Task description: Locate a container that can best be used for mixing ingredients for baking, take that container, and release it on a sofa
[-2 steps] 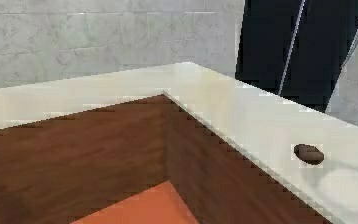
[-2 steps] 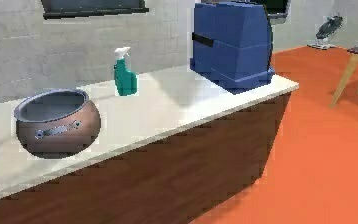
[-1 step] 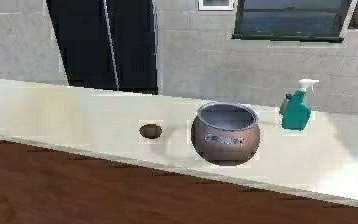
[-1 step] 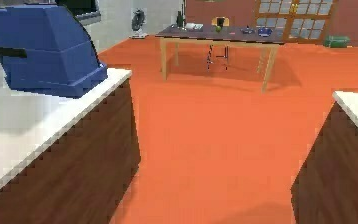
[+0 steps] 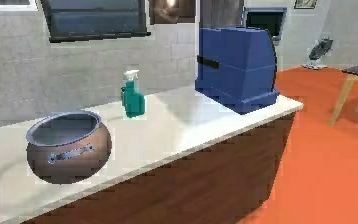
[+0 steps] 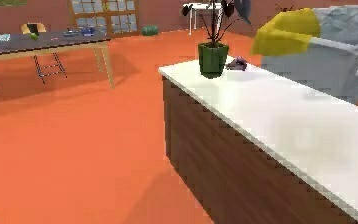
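At near left corner of countertop [image 5: 192, 125], round dark bowl [image 5: 67, 147]; toward back edge, teal spray bottle [image 5: 134, 97]; blue boxy appliance [image 5: 237, 68] at far right end. Fingers' state: cannot tell.

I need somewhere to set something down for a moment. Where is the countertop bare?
In the forward view the white countertop is bare between the teal spray bottle and the blue boxy appliance. It is tighter between the bottle and the dark round metal pot. In the arm side view the countertop is bare in front of the green-potted plant.
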### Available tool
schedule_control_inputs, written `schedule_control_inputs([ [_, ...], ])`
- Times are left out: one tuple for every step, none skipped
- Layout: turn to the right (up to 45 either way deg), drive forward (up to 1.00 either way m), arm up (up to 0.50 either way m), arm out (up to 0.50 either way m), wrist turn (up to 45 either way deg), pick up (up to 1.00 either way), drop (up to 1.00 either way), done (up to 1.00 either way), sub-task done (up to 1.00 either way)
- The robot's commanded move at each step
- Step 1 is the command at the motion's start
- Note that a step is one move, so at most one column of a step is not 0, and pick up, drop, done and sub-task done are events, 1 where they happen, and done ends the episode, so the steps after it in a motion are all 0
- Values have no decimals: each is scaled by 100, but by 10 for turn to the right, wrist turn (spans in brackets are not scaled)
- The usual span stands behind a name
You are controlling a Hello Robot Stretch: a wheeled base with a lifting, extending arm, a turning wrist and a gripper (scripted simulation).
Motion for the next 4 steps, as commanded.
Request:
schedule_control_inputs([
  [450, 0, 0, 0, 0, 0, 0, 0, 0],
  [150, 0, 0, 0, 0, 0, 0, 0, 0],
  [0, 100, 0, 0, 0, 0, 0, 0, 0],
  [30, 0, 0, 0, 0, 0, 0, 0, 0],
])
